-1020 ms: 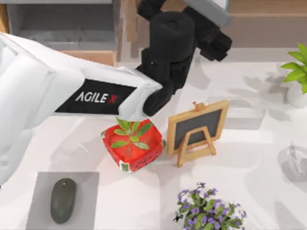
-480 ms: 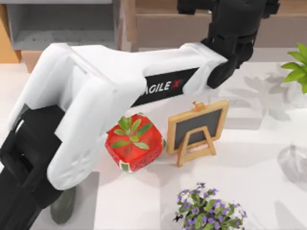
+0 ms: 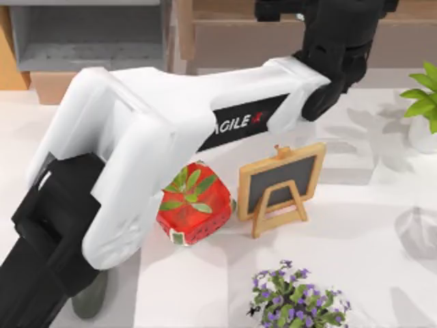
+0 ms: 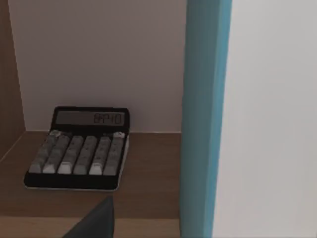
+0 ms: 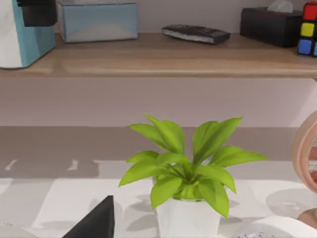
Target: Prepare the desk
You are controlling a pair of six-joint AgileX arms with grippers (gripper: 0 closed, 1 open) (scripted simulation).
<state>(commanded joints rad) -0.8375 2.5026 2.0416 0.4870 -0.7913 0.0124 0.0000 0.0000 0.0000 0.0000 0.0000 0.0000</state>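
Left arm (image 3: 171, 130) is stretched across the desk (image 3: 382, 205) to upper-right shelf, presumably toward the calculator (image 4: 79, 148); grip state can't be told.

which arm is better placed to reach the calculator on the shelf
Left. The left arm stretches over the desk to the shelf, its wrist view facing the calculator close up. The right wrist view faces a potted plant.

The left arm (image 3: 171, 130) has bulky, rounded white shells, a black band lettered AGILEX in white with a red X, and black joint housings toward its wrist and base.
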